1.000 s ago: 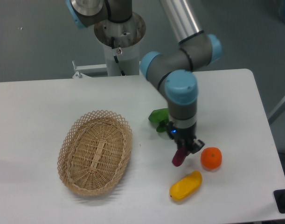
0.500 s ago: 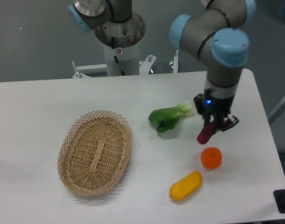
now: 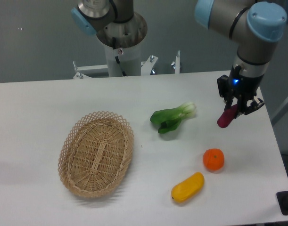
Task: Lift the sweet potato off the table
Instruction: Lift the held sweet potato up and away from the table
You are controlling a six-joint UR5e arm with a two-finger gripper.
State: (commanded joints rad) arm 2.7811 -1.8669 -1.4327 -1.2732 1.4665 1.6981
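Magenta potato point(image 3: 227, 116) pinched in gripper point(image 3: 237, 108), jaws clamped on upper end, hanging tilted above surface point(image 3: 49, 99), up-right of orange point(image 3: 213, 159). Pick looks done.

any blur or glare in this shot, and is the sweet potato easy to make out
Fixed camera view: soft even lighting, faint shadows, no strong glare on the table. Slightly soft overall; the sweet potato reads clearly as a magenta tip hanging from the gripper, its upper part hidden by the fingers.
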